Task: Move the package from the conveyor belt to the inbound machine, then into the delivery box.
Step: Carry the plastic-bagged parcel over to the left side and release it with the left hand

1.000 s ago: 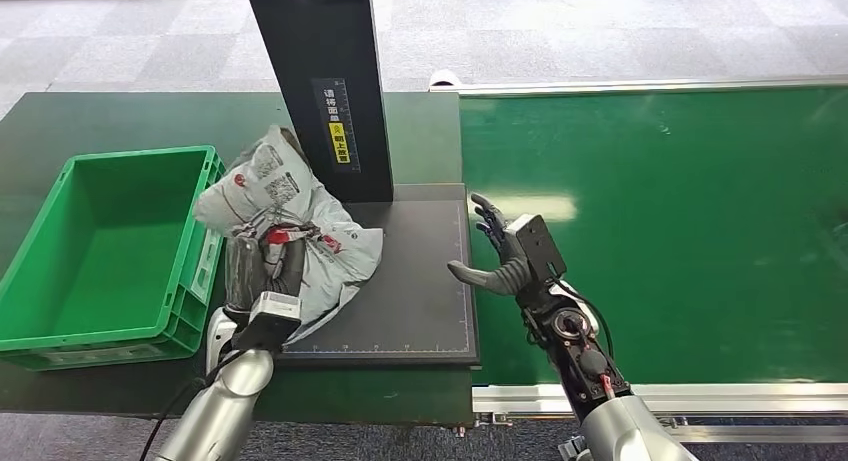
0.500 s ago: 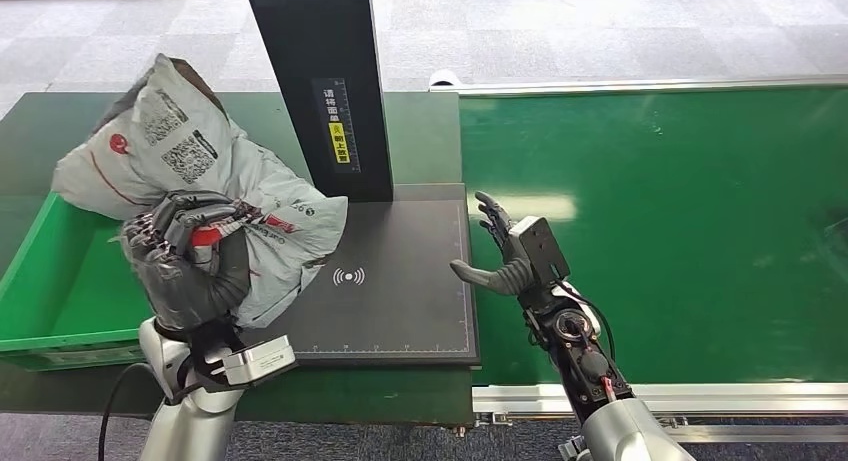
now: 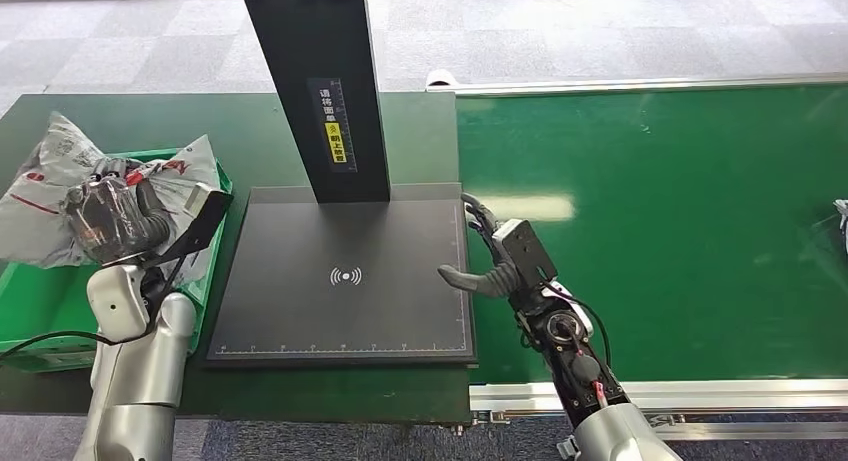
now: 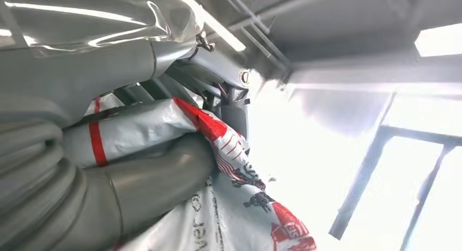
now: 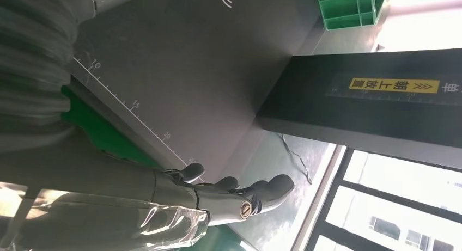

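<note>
The package (image 3: 45, 186), a crumpled grey plastic mail bag with red print, hangs above the green delivery box (image 3: 40, 291) at the far left of the head view. My left hand (image 3: 110, 219) grips it from the near side; up close the thumb and fingers (image 4: 158, 180) clamp a fold of the bag (image 4: 147, 134). The inbound machine's black scan plate (image 3: 345, 276) lies bare, with its black post (image 3: 320, 81) behind. My right hand (image 3: 490, 256) hovers open at the plate's right edge, fingers (image 5: 239, 191) spread.
The green conveyor belt (image 3: 660, 221) stretches to the right, with part of another parcel (image 3: 842, 216) at its far right edge. A dark green tabletop (image 3: 100, 121) carries the box and plate. A metal rail (image 3: 650, 393) borders the belt's near side.
My left hand has lifted the package off the scan plate and swung it left over the green box. The plate now lies bare. My right hand has barely moved.
</note>
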